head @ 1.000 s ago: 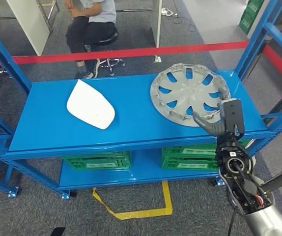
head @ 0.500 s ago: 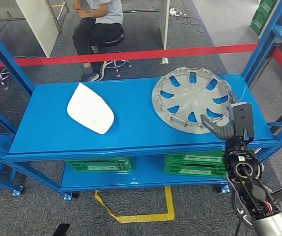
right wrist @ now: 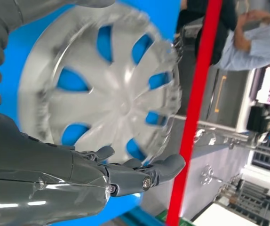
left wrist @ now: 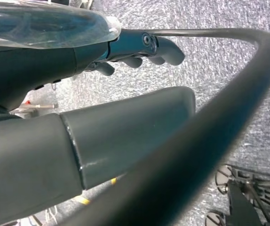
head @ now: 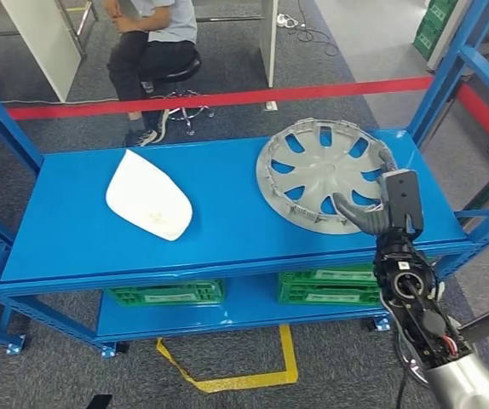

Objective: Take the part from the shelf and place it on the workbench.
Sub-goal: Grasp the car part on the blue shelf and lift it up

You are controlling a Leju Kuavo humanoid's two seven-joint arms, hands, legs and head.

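A silver hubcap [head: 322, 175] lies on the right half of the blue shelf top [head: 229, 226]. A white curved part [head: 146, 196] lies on the left half. My right hand [head: 383, 204] is at the hubcap's near right rim, with the thumb over the rim's edge and the fingers spread along its right side. The right wrist view shows the hubcap [right wrist: 115, 94] just beyond the outstretched fingers [right wrist: 144, 174] of that hand [right wrist: 91, 174], which grips nothing. In the left wrist view my left hand [left wrist: 126, 122] hangs over grey carpet, its fingers [left wrist: 154, 49] extended and holding nothing.
A red barrier tape [head: 229, 98] runs behind the shelf, and a person sits on a stool [head: 152, 43] beyond it. Blue uprights [head: 447, 68] stand at the shelf's right corners. Green crates [head: 164, 292] sit on the lower level. Yellow tape [head: 242, 375] marks the floor in front.
The whole picture has shifted a little, so the camera has moved. My right hand stays at the hubcap's near right rim; both parts lie where they were.
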